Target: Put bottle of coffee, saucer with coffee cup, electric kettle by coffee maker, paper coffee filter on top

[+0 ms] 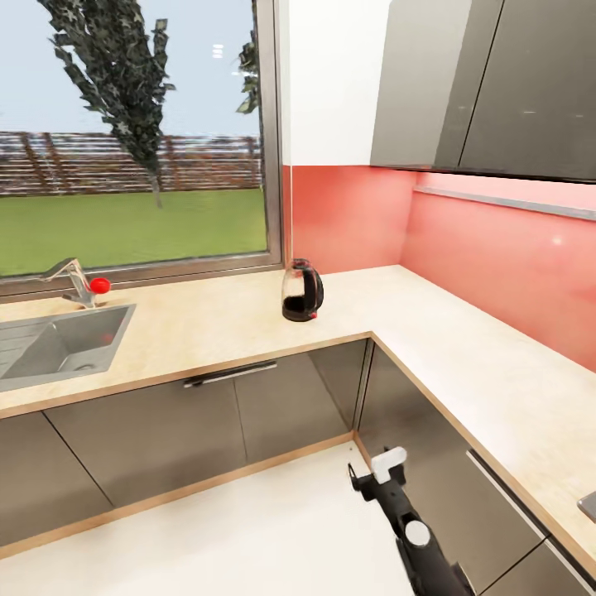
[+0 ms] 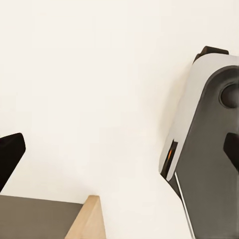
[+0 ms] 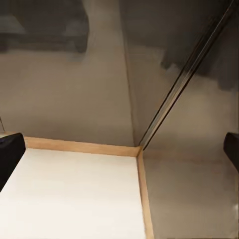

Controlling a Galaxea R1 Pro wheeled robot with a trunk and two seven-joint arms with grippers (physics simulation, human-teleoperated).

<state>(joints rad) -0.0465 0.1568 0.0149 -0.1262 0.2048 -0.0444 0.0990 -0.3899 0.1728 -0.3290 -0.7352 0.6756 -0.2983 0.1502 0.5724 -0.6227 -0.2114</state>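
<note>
Kettle (image 1: 301,291): dark, rounded, upright on the counter (image 1: 430,331) near its inner corner, under the window (image 1: 132,132). Nothing else of the station shows.
Step in hand, by judgement: on the way; the kettle is not yet reached. Next move calls for closing on the counter and raising an arm.
Right pincer (image 1: 377,478): low before the grey cabinets (image 1: 248,414), open wide, empty.
Left pincer: fingertips (image 2: 10,154) spread over pale floor, empty.
Around: sink (image 1: 58,348), tap (image 1: 79,281), red wall. Path to the kettle looks open.
</note>
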